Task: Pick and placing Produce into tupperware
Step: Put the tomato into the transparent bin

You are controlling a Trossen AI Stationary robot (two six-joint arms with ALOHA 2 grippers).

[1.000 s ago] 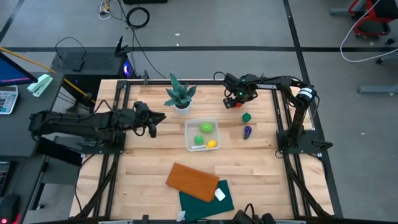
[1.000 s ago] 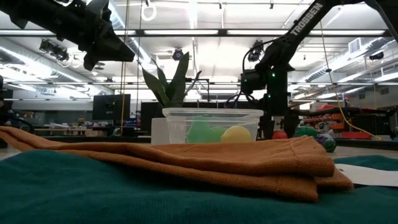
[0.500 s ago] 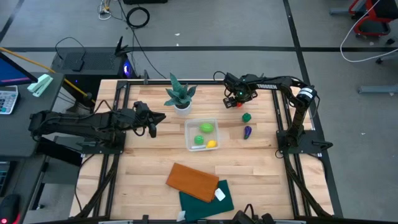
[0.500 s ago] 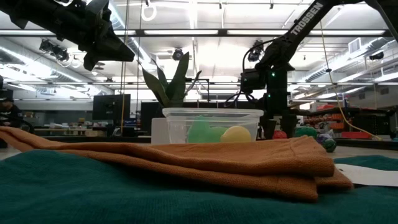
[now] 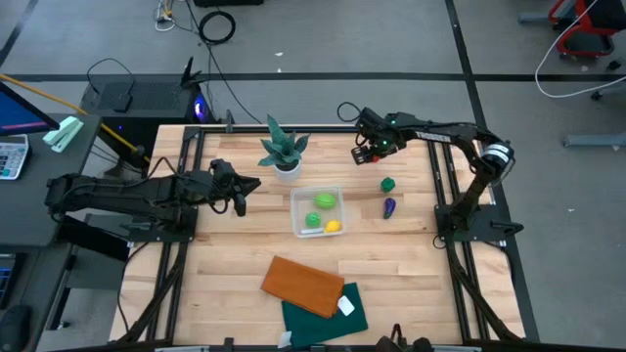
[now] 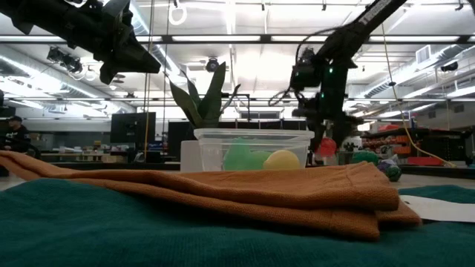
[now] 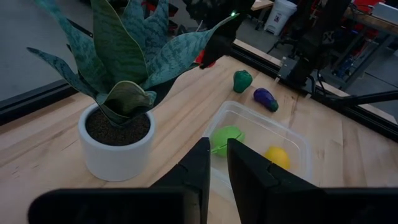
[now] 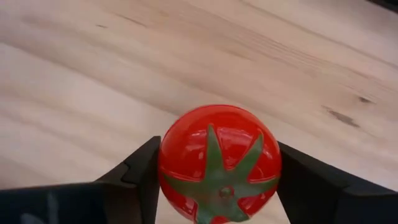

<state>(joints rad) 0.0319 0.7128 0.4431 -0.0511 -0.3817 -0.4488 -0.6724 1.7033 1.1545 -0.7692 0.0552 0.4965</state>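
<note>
Left gripper (image 5: 240,202) hangs at 9 o'clock of the tupperware (image 5: 297,224), well apart, fingers nearly together, nothing between them; idle.

Tupperware sits mid-table. Inside: two light green pieces (image 5: 324,200) and the yellow piece (image 5: 334,226). Judged: three of six placed.

Potted plant (image 5: 284,149) stands at 11 o'clock of the tub. Orange-brown folded cloth and green cloth (image 5: 344,318) lie at 6 o'clock.

Right gripper (image 5: 371,154) is at 1 o'clock of the tub, clamped on the red tomato (image 8: 219,163), which is clear of the table in the low view.

Still on the table at 3 o'clock of the tub: dark green piece (image 5: 388,183) and purple piece (image 5: 390,206).

Left to do, as judged: carry the tomato over and drop it in, then the last two.
</note>
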